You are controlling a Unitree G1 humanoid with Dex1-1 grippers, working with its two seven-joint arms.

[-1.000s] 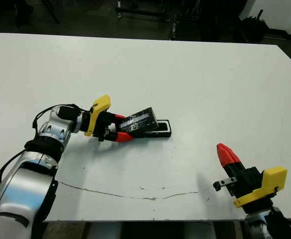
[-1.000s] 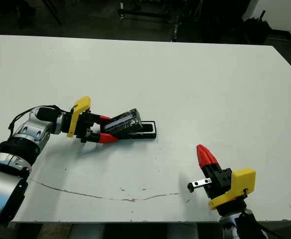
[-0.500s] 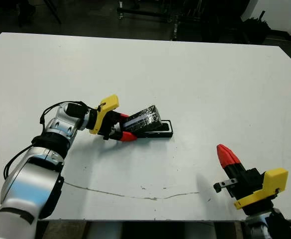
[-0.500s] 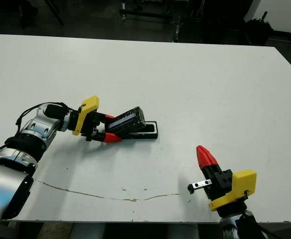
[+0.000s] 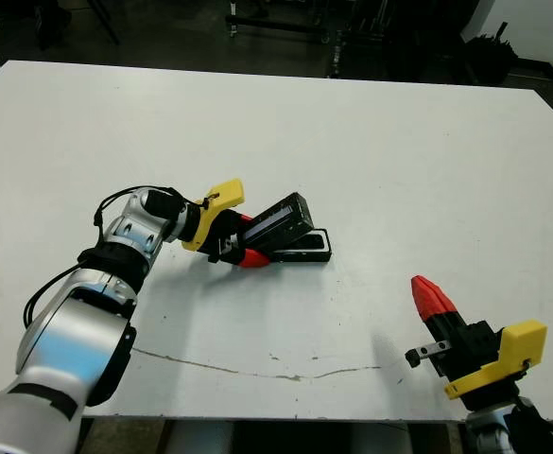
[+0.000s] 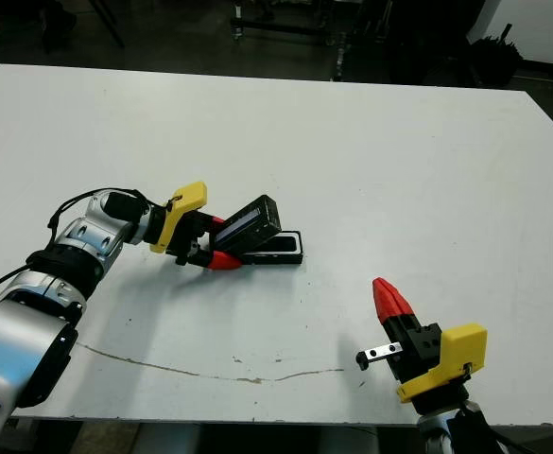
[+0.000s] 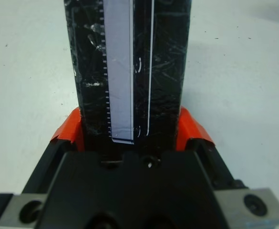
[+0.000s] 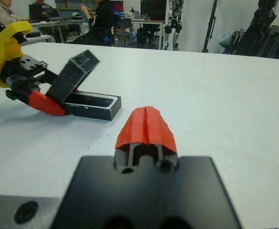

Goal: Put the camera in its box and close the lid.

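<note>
On the table [image 5: 371, 142], the left claw [image 5: 248, 238] tilts the lid [image 5: 278, 222] over the box [image 5: 306, 249].

Robotics lab or shared workroom. A large white surface [image 5: 371, 142] stands on a dark floor, with black metal stands and frames [image 5: 276, 19] behind it. Beyond the surface, seated people [image 8: 101, 19] work at desks with monitors [image 8: 41, 10], alongside a standing humanoid robot [image 8: 175, 21] and dark equipment [image 8: 268, 33].
</note>
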